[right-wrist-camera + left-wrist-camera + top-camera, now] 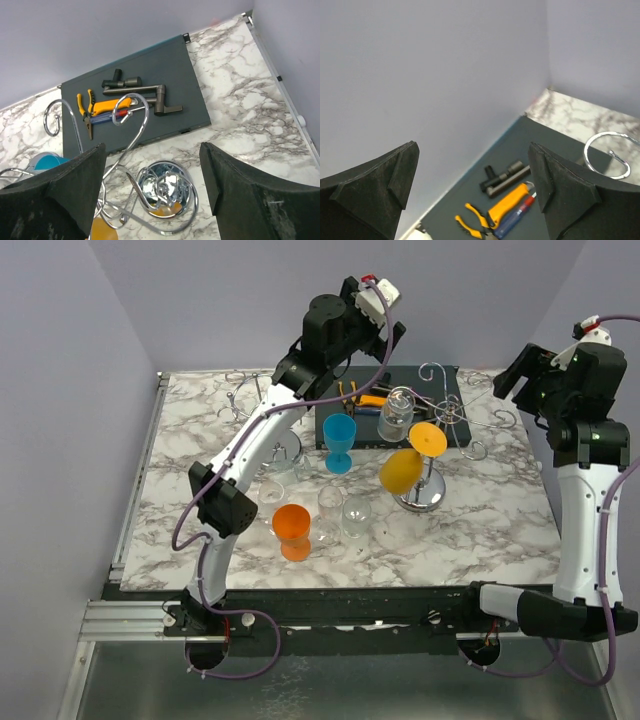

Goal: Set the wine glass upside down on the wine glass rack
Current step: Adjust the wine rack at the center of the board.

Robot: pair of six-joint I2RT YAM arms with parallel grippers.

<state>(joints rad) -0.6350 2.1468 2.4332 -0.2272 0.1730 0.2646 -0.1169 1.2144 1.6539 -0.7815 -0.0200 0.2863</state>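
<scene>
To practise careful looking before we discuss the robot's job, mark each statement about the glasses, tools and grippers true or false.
1. A yellow glass hangs upside down on the rack. True.
2. The blue glass hangs on the rack. False: it stands upright on the table.
3. The left gripper and right gripper are both open and empty. True.
4. Pliers lie on the dark mat. True.
5. The orange glass lies on the dark mat. False: it stands on the table, nearer the arms.

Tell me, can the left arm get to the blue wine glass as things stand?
Probably yes: the blue wine glass stands upright with open space above, and the left tool hangs open just behind it.
</scene>
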